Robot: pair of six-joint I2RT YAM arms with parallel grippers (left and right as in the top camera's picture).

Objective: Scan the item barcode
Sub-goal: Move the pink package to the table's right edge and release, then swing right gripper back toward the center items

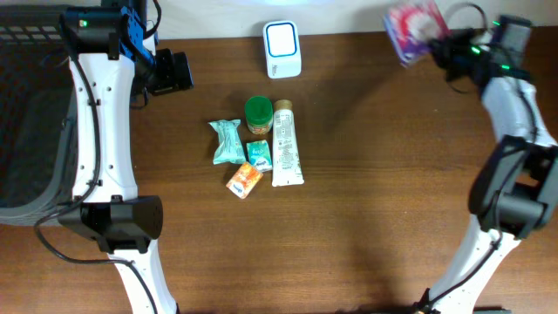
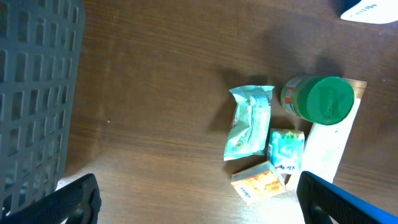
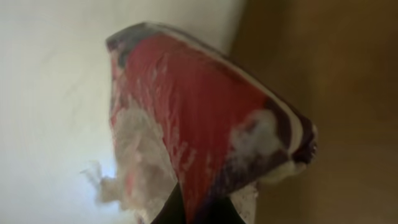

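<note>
**Pink packet pinched in the right jaws, scanner off to their left**

The right jaws are clamping fully shut on the crinkled edge of a pink packet [image 3: 199, 118] and holding it clear above the bench [image 1: 375, 201]. The scanner [image 1: 282, 48] is sitting well apart from these jaws, off to their left.

To do this step well, I judge that the arm should be carrying the packet across until it is hanging just in front of the scanner's window, with the wrist turning the barcode side flat toward it. Which face is carrying the barcode cannot be told. The film is looking wrinkled, so a slow, steady pass is probably the safer choice.

The left jaws are standing wide open and gripping nothing. The loose goods are lying near them, between the two arms.

Counting outward:
- one pink packet
- one scanner
- one green-lidded jar [image 1: 258, 112]
- one tube [image 1: 285, 144]
- one teal pouch [image 1: 227, 142]
- two small boxes, one teal box [image 1: 259, 154] and one orange box [image 1: 245, 180]
- one basket [image 1: 26, 105], to the left of the left jaws
</note>
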